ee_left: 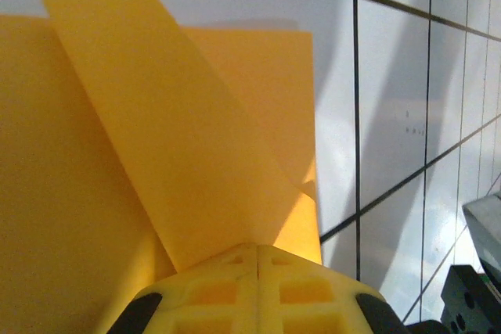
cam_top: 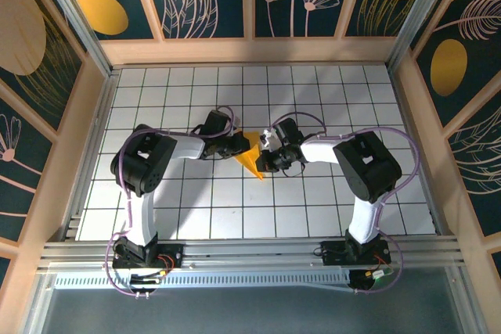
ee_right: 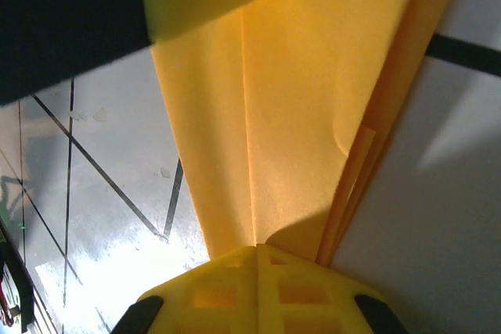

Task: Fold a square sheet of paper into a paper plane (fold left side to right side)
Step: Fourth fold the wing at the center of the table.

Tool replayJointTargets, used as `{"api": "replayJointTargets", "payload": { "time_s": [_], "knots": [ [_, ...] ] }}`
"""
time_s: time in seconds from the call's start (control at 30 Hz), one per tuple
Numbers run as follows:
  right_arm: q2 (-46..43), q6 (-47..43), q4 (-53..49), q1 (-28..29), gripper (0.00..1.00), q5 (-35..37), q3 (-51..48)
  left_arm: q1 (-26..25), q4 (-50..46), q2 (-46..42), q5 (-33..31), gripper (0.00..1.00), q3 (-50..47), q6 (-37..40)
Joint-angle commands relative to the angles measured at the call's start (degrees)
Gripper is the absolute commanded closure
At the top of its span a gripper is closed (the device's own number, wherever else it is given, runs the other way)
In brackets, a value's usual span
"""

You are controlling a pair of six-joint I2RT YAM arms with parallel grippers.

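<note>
Starting on the left, the left gripper sits near the middle of the white table with black grid lines. Its yellow fingers are pressed tight together. A long flap of the thin yellow-orange sheet of paper runs down into the gap between them, so it looks like they are pinching that flap. In the left wrist view the flap lifts up off the flat part of the paper.

The paper lies in the middle, right between the two grippers. It is folded into a narrow pointed shape. Its long way runs from the far side to the near side, and the sharp tip points toward the arm bases, a little to the right.

The right gripper touches the paper's right side, closer to the tip. Its fingers are also shut tight, with the middle crease running straight into them, so it seems to hold the paper there.

I think the next move belongs to the left arm. Its flap has to swing over the long crease toward the right gripper, and the right gripper pins the other side down.
</note>
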Motion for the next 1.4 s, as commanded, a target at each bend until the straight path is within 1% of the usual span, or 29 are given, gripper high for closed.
{"api": "replayJointTargets", "payload": {
  "time_s": [0.0, 0.3, 0.57, 0.77, 0.93, 1.23, 1.37],
  "knots": [
    [4.90, -2.03, -11.00, -0.37, 1.00, 10.27, -3.53, 4.00, -2.62, 3.31, -7.70, 1.00, 2.50, 4.14],
    [5.52, -1.94, -10.91, -0.37, 1.00, 10.02, -3.51, 6.30, -5.43, 6.71, -8.25, 1.00, 8.04, 6.82],
    [5.71, -2.21, -11.32, -0.39, 1.00, 9.83, -3.15, 9.34, -5.54, 9.49, -7.85, 1.00, 11.50, 7.44],
    [5.81, -2.18, -11.39, -0.42, 1.00, 9.63, -3.03, 10.10, -7.86, 11.73, -8.14, 1.00, 15.73, 8.77],
    [5.62, -2.31, -11.37, -0.40, 1.00, 9.56, -3.22, 11.69, -8.61, 13.86, -8.46, 1.00, 18.15, 8.94],
    [5.74, -2.41, -11.28, -0.47, 1.00, 9.48, -3.06, 14.28, -11.41, 15.66, -8.37, 1.00, 23.34, 9.97],
    [5.37, -2.81, -11.30, -0.83, 1.00, 8.79, -3.01, 14.50, -11.61, 14.32, -8.55, 1.00, 23.38, 10.43]
  ]
}}
